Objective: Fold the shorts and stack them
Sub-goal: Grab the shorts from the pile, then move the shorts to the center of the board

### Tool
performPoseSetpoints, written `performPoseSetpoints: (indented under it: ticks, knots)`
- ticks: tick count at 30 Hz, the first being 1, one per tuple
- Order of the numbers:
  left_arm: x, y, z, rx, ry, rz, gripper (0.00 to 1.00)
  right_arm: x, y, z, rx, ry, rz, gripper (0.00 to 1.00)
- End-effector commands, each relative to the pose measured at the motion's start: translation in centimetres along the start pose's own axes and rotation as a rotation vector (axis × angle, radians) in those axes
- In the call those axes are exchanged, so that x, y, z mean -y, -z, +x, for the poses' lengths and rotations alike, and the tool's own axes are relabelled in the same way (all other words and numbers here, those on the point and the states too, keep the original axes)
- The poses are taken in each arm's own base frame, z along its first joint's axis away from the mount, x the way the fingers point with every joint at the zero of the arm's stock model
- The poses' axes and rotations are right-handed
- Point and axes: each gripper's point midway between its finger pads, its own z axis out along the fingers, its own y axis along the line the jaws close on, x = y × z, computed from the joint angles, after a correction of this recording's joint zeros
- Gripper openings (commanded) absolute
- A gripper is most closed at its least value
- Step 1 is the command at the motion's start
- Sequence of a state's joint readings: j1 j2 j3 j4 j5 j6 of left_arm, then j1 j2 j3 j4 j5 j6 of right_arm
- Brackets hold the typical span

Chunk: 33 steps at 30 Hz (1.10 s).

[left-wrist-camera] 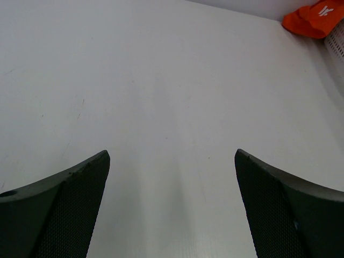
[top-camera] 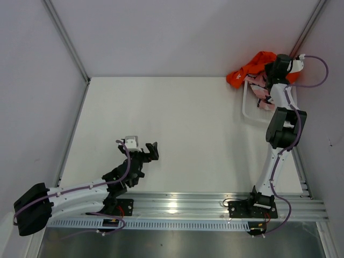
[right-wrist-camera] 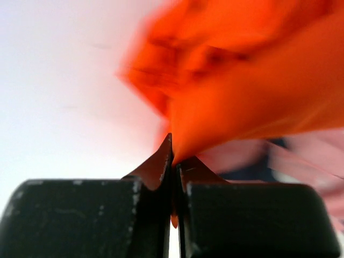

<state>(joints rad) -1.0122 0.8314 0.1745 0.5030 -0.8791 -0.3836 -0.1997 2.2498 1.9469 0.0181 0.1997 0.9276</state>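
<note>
Right claw [right-wrist-camera: 173,146] is clamped shut on a fold of the orange shorts [right-wrist-camera: 242,91]. The jaws are pressed flat together, with orange cloth pinched in the seam and bulging out just past the tips. My wrist view is blurred, so I can't tell which part of the shorts I've got. From above, the orange shorts are bunched over the basket's [top-camera: 245,107] far end, spilling past the rim on its far-left side. The pink shorts [top-camera: 262,90] lie inside the basket. They're right under my right wrist and mostly hidden by the arm, and only a patch of pink with dark print shows. The right arm is stretched out from its base to reach over the basket. Left claw [left-wrist-camera: 172,155] is wide open with nothing between the jaws. It hangs low over bare table [top-camera: 177,123], well apart from the basket on the basket's near-left side. In the left wrist view, the orange shorts and a strip of basket mesh sit far off, up in the right corner.
</note>
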Motion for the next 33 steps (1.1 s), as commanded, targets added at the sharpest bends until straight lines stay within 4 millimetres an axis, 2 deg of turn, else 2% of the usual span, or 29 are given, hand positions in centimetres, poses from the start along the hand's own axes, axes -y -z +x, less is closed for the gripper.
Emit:
performPoseSetpoints:
  ticks: [1, 2, 4, 5, 6, 7, 8, 9, 11, 12, 14, 16, 17, 18, 19, 21, 22, 23, 24, 25, 26, 27, 28, 29, 30, 32, 33]
  knots:
    - [1.0, -0.2, -1.6, 0.03, 0.027, 0.012, 0.99, -16.4, 6.4, -7.2, 0.132, -0.003, -0.496, 0.0]
    - [1.0, -0.2, -1.6, 0.031, 0.03, 0.012, 0.99, -20.1, 8.8, -8.8, 0.135, -0.016, -0.636, 0.0]
    - [1.0, -0.2, -1.6, 0.03, 0.032, 0.016, 0.99, -24.9, 12.9, -10.3, 0.113, -0.042, -0.835, 0.0]
    - [1.0, -0.1, -1.6, 0.031, 0.034, 0.018, 0.99, -27.3, 15.3, -9.3, 0.025, -0.044, -0.932, 0.0]
    - [1.1, -0.1, -1.7, 0.033, 0.037, 0.02, 0.99, -31.0, 19.4, -11.2, 0.046, -0.033, -1.052, 0.0]
    - [1.0, -0.1, -1.6, 0.032, 0.034, 0.02, 0.99, -32.3, 21.2, -10.7, 0.003, -0.02, -1.085, 0.0]
    - [1.1, -0.2, -1.6, 0.032, 0.034, 0.021, 0.99, -34.0, 23.9, -9.5, -0.052, -0.004, -1.147, 0.0]
    - [1.1, -0.2, -1.6, 0.031, 0.034, 0.021, 0.99, -35.6, 27.7, -10.4, -0.067, -0.007, -1.206, 0.0]
    - [1.1, -0.2, -1.6, 0.032, 0.036, 0.021, 0.99, -36.5, 31.5, -9.7, -0.153, -0.025, -1.281, 0.0]
    - [1.3, -0.1, -2.0, 0.04, 0.049, 0.026, 0.99, -36.5, 34.2, -8.4, -0.25, -0.034, -1.306, 0.0]
    - [0.8, 0.0, -1.7, 0.042, 0.054, 0.022, 0.99, -36.4, 37.0, -7.2, -0.325, -0.015, -1.335, 0.0]
    - [0.5, 0.3, -1.9, 0.056, 0.072, 0.021, 0.99, -36.1, 41.9, -4.4, -0.48, 0.041, -1.41, 0.0]
    - [0.4, 0.4, -2.1, 0.064, 0.083, 0.021, 0.99, -35.8, 43.4, -3.3, -0.536, 0.06, -1.426, 0.0]
    - [0.0, 0.5, -1.8, 0.064, 0.083, 0.013, 0.99, -35.4, 44.8, -2.1, -0.598, 0.078, -1.435, 0.0]
    - [0.0, 0.7, -2.4, 0.082, 0.107, 0.019, 0.99, -34.2, 47.2, 0.5, -0.724, 0.118, -1.446, 0.0]
    - [-0.4, 1.0, -2.4, 0.084, 0.111, 0.023, 0.99, -32.6, 50.1, 3.0, -0.844, 0.166, -1.468, 0.0]
    - [-0.4, 1.3, -3.3, 0.101, 0.14, 0.035, 0.99, -31.6, 54.1, 4.1, -0.892, 0.231, -1.532, 0.0]
    - [-0.4, 1.5, -3.9, 0.102, 0.155, 0.035, 0.99, -30.0, 54.3, 6.4, -0.949, 0.261, -1.487, 0.0]
    - [-0.7, 1.8, -3.8, 0.075, 0.149, 0.021, 0.99, -29.0, 55.6, 7.5, -0.969, 0.307, -1.478, 0.0]
    - [-0.6, 2.1, -5.0, 0.083, 0.176, 0.021, 0.99, -27.4, 56.7, 9.8, -0.969, 0.413, -1.456, 0.03]
    - [-0.7, 2.6, -6.2, 0.102, 0.212, 0.031, 0.99, -26.1, 57.8, 9.8, -0.963, 0.455, -1.429, 0.2]
    - [-0.8, 2.9, -6.8, 0.108, 0.226, 0.039, 0.99, -25.0, 57.4, 10.2, -0.955, 0.485, -1.379, 0.7]
    - [-0.7, 3.3, -7.8, 0.112, 0.234, 0.048, 0.99, -23.5, 55.4, 10.7, -0.93, 0.505, -1.242, 0.9]
    - [-0.9, 3.7, -8.6, 0.131, 0.263, 0.06, 0.99, -21.2, 53.2, 10.3, -0.882, 0.525, -1.134, 0.97]
    - [-1.0, 3.9, -9.1, 0.137, 0.27, 0.064, 0.99, -19.4, 50.9, 10.0, -0.849, 0.527, -1.016, 0.99]
    - [-1.0, 4.3, -9.8, 0.146, 0.279, 0.075, 0.99, -15.1, 44.4, 7.7, -0.682, 0.525, -0.725, 0.99]
    - [-1.0, 4.3, -10.0, 0.147, 0.28, 0.075, 0.99, -11.6, 42.8, 7.8, -0.657, 0.541, -0.605, 1.0]
